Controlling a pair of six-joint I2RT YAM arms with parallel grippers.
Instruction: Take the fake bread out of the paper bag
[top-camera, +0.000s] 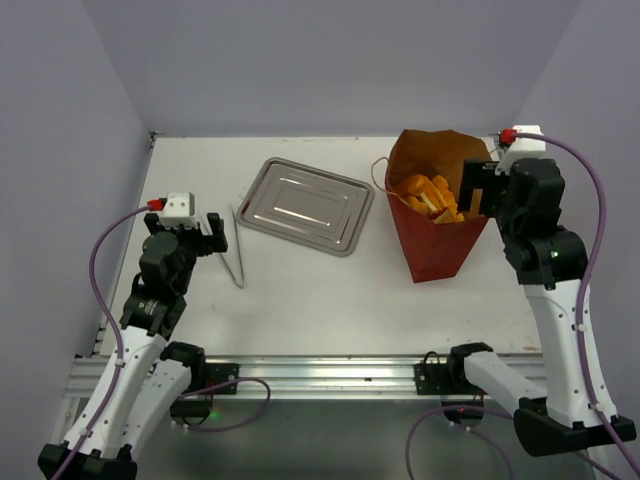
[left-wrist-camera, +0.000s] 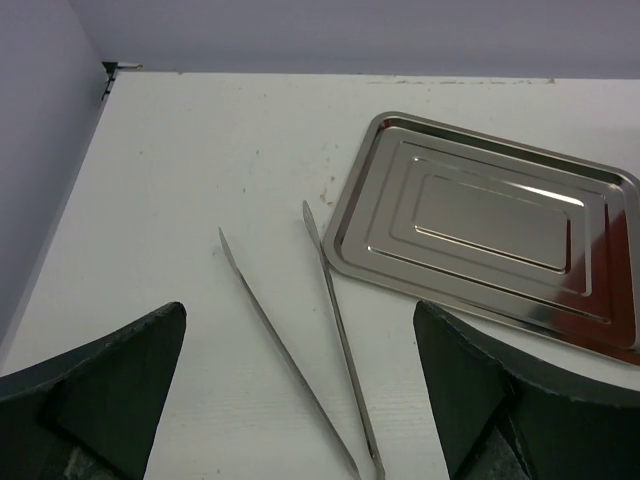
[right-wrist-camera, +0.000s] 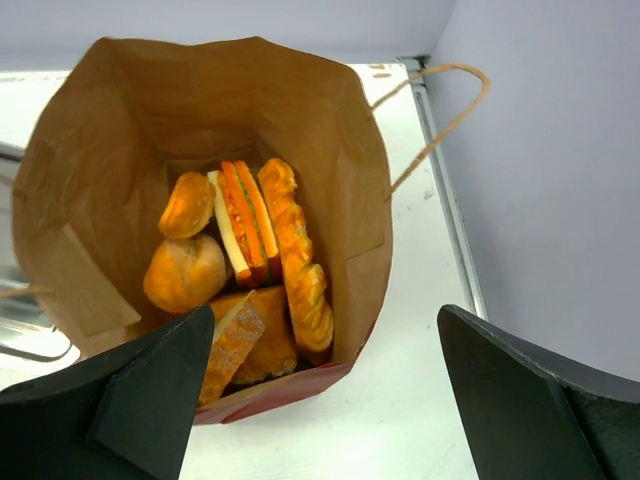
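The dark-red paper bag (top-camera: 435, 245) stands open at the right of the table, its tan inside (right-wrist-camera: 120, 120) facing up. Several pieces of fake bread (top-camera: 430, 196) lie inside it: a braided loaf (right-wrist-camera: 298, 255), round rolls (right-wrist-camera: 185, 272), a sandwich piece (right-wrist-camera: 242, 220) and toast slices (right-wrist-camera: 235, 345). My right gripper (top-camera: 478, 190) is open and empty, raised at the bag's right rim; in the right wrist view the gripper (right-wrist-camera: 325, 395) hangs above the bag's near edge. My left gripper (top-camera: 200, 232) is open and empty at the left, above metal tongs (left-wrist-camera: 335, 340).
A flat steel tray (top-camera: 305, 205) lies at the middle back, also in the left wrist view (left-wrist-camera: 490, 225). The tongs (top-camera: 236, 250) lie left of it. The bag's twine handle (right-wrist-camera: 440, 100) loops toward the right wall. Walls close in on the left, right and back.
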